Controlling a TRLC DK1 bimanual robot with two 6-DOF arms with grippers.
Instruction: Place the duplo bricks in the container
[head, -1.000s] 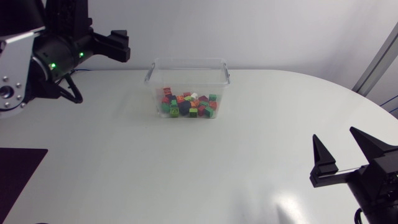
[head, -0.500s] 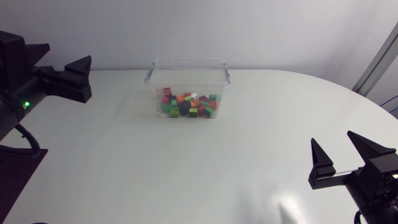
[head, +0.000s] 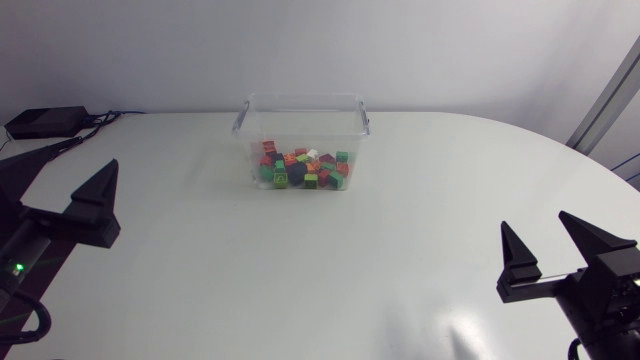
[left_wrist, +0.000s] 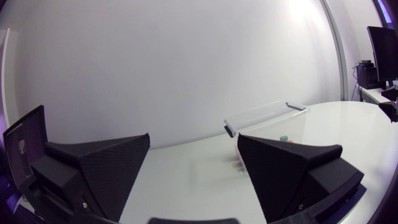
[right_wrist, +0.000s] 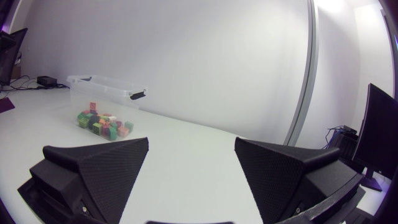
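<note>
Toward the far side of the smooth white table (head: 300, 270), a clear, boxy plastic container (head: 303, 104) is seen, with small blocky bricks (head: 303, 168) in red, green and orange heaped inside. The left gripper (left_wrist: 193, 155) and the right gripper (head: 538, 225), matte black wedges, are spread wide, nothing gripped, well apart from it.

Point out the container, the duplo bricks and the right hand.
container (head: 305, 96), head view, on its far rim.
duplo bricks (head: 303, 171), head view, middle of the pile.
right hand (head: 534, 220), head view, midway between its fingertips.
</note>
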